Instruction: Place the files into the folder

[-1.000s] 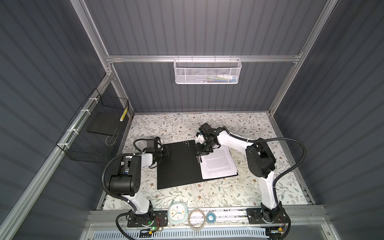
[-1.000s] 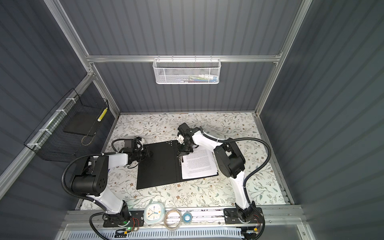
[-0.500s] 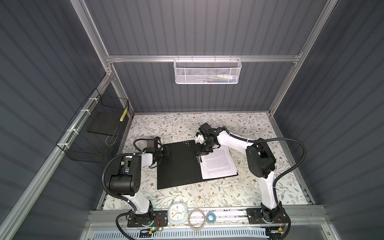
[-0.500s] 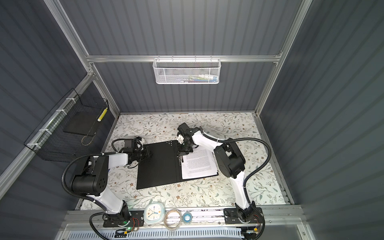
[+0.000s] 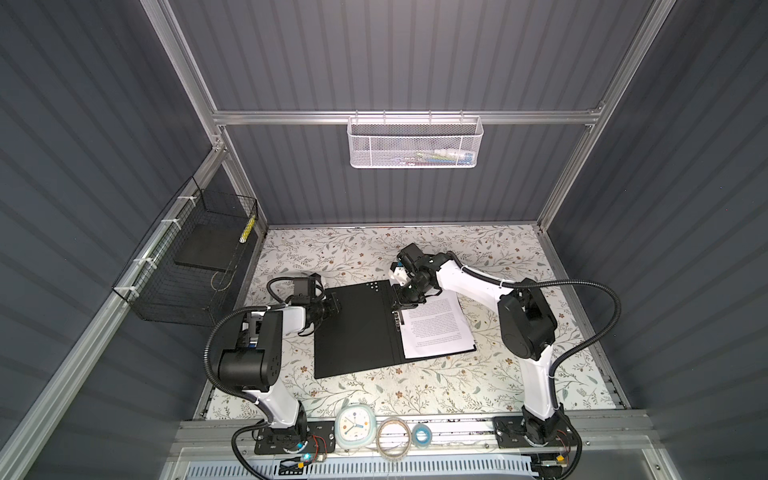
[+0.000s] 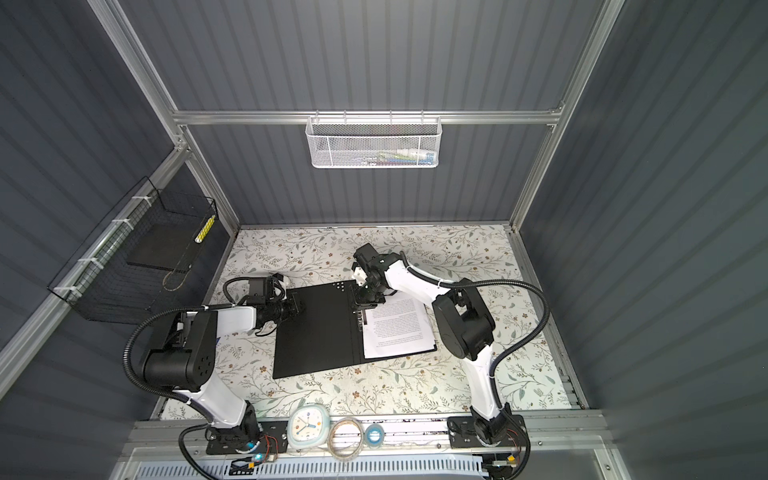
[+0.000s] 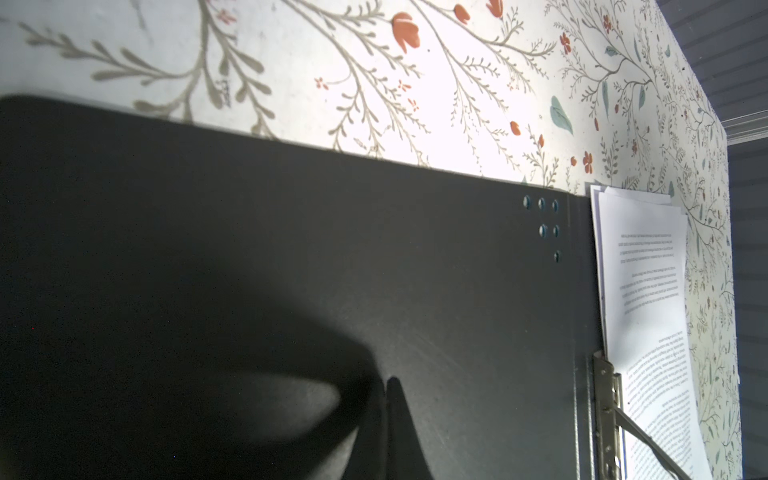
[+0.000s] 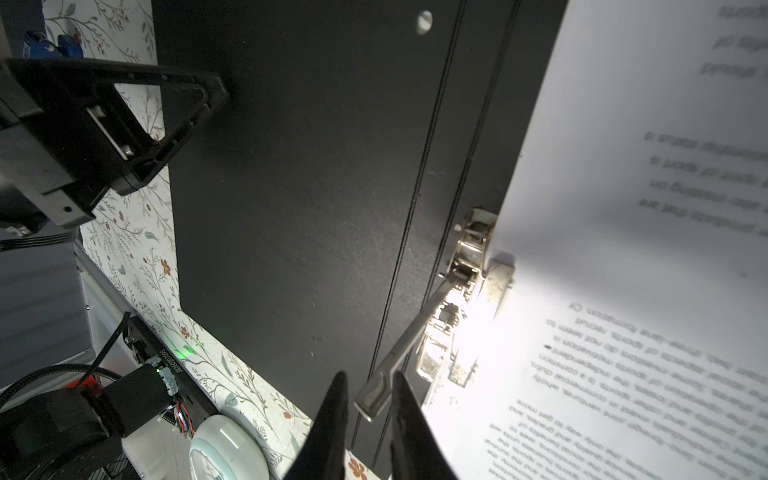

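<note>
The folder (image 5: 353,332) (image 6: 316,332) lies open on the floral table, black inside up. The files (image 5: 436,328) (image 6: 399,328), white printed sheets, rest on its right half beside the metal clamp. My left gripper (image 5: 336,308) (image 7: 386,382) is shut, its tips resting on the far left part of the left cover (image 7: 457,291). My right gripper (image 5: 399,306) (image 8: 369,376) hangs over the spine at the far end of the clamp. Its fingers stand close on either side of the raised metal lever (image 8: 399,357). In the right wrist view the sheets (image 8: 623,208) lie against the clamp.
A clock (image 5: 354,424), a tape roll (image 5: 393,436) and a small blue roll (image 5: 422,435) sit on the front rail. A white mesh basket (image 5: 415,143) hangs on the back wall. A black wire basket (image 5: 195,257) hangs on the left wall.
</note>
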You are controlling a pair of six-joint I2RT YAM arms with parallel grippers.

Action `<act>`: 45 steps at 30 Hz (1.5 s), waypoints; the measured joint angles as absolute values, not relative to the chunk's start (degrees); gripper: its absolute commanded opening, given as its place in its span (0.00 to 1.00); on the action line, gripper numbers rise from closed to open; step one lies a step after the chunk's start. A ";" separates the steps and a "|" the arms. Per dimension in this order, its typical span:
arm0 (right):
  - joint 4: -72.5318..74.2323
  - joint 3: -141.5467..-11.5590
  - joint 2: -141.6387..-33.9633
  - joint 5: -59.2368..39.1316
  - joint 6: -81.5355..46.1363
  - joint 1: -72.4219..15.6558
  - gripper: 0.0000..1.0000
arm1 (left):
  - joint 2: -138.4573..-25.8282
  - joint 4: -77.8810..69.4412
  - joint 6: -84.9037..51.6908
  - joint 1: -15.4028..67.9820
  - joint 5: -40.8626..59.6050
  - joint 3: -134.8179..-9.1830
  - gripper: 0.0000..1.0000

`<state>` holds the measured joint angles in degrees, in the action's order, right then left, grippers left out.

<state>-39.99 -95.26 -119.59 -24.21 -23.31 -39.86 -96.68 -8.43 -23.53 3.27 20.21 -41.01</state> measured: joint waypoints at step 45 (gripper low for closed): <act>-49.76 -102.02 -121.16 -18.46 -17.58 -42.00 0.28 | -97.01 -8.27 -23.51 3.27 20.21 -41.43 0.00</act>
<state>-49.76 -102.02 -121.16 -18.46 -17.58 -42.00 -97.01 -8.27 -23.51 3.27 20.21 -41.43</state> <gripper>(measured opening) 0.275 0.054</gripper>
